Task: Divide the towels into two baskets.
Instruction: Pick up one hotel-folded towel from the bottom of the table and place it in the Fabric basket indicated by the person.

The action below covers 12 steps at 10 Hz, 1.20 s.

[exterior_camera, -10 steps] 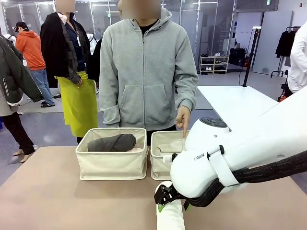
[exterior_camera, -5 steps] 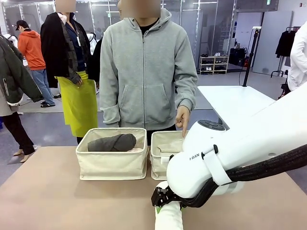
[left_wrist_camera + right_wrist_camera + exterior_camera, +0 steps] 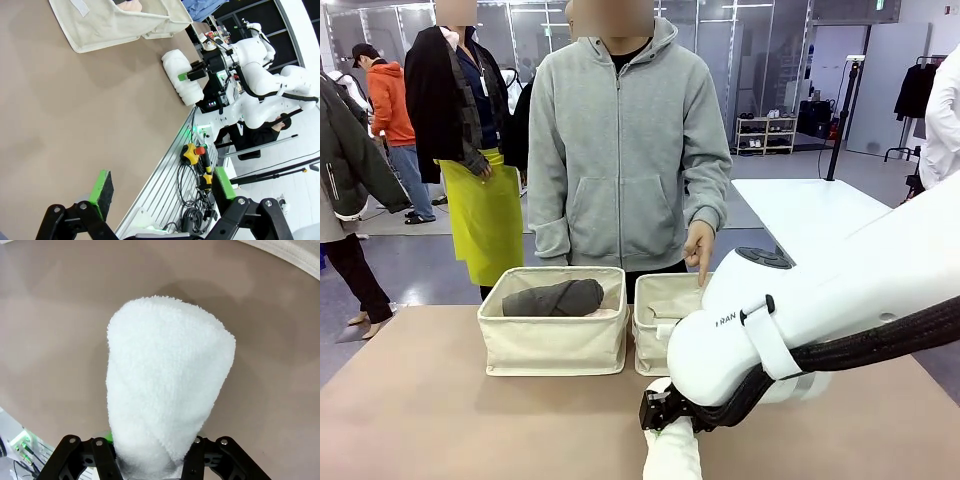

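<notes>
The right gripper (image 3: pixel 150 460) squeezed the white towel (image 3: pixel 167 385) lying on the table (image 3: pixel 440 400). It was best to lift it straight up, then drop it into the right basket (image 3: pixel 660 300).

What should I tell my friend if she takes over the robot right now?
Right gripper: shut on the white towel, which lies on the table near the robot's edge.
Left gripper: open, holding nothing, above the table.
Left basket: the dark grey towel is inside.
Right basket: partly hidden by the right arm; the person's hand points down into it.
Done: grey towel binned, white towel gripped.
Left: lift the white towel and put it in a basket, likely the pointed-at one.
</notes>
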### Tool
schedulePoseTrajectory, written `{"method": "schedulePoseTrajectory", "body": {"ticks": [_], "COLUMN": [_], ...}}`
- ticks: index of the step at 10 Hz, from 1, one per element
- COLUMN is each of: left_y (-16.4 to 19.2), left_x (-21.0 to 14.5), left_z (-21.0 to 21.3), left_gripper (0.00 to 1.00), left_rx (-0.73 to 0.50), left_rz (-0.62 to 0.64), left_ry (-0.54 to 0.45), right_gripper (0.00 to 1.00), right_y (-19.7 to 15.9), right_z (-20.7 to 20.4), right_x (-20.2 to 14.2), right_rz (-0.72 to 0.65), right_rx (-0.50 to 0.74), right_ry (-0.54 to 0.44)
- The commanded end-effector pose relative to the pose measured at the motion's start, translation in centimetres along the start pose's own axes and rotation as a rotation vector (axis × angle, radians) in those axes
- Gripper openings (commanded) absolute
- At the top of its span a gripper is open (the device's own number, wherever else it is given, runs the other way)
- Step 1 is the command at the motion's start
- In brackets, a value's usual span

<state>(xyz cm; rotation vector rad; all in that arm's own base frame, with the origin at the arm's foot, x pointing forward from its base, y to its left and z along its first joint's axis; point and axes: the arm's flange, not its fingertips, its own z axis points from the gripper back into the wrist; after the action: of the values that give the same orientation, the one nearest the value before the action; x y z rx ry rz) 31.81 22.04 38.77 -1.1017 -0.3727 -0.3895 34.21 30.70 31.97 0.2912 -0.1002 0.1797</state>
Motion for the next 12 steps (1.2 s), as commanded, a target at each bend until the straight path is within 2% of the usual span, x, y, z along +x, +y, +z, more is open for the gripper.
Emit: {"method": "schedulePoseTrajectory", "body": {"ticks": [1, 4, 5, 6, 7, 8, 9, 11, 12], "left_y": [-0.3, -0.3, -0.3, -0.3, -0.3, -0.3, -0.3, -0.3, -0.3], "left_x": [-0.1, -0.1, -0.1, -0.1, -0.1, -0.1, -0.1, -0.1, -0.1], "left_z": [0.3, 0.3, 0.3, 0.3, 0.3, 0.3, 0.3, 0.3, 0.3], "left_gripper": [1.0, 1.0, 1.0, 1.0, 1.0, 1.0, 1.0, 1.0, 1.0], "left_rx": [0.003, 0.003, 0.003, 0.003, 0.003, 0.003, 0.003, 0.003, 0.003], "left_rz": [0.001, 0.001, 0.001, 0.001, 0.001, 0.001, 0.001, 0.001, 0.001], "left_ry": [0.004, 0.004, 0.004, 0.004, 0.004, 0.004, 0.004, 0.004, 0.004], "right_gripper": [0.21, 0.21, 0.21, 0.21, 0.21, 0.21, 0.21, 0.21, 0.21], "right_y": [-0.1, 1.5, 1.8, 2.1, 2.4, 2.6, 2.3, 1.6, 1.7], "right_z": [3.2, 11.3, 13.5, 15.1, 16.4, 17.3, 17.7, 17.5, 17.3], "right_x": [-0.8, -0.5, -0.1, -0.2, -0.7, -1.4, -2.1, -2.3, -2.9], "right_rz": [0.054, 0.322, 0.466, 0.66, 0.894, 1.04, 1.107, 1.086, 0.971], "right_rx": [0.031, 0.015, -0.02, -0.055, -0.029, -0.043, -0.086, -0.087, -0.092], "right_ry": [0.025, 0.017, 0.013, 0.047, 0.098, 0.141, 0.209, 0.18, 0.043]}}
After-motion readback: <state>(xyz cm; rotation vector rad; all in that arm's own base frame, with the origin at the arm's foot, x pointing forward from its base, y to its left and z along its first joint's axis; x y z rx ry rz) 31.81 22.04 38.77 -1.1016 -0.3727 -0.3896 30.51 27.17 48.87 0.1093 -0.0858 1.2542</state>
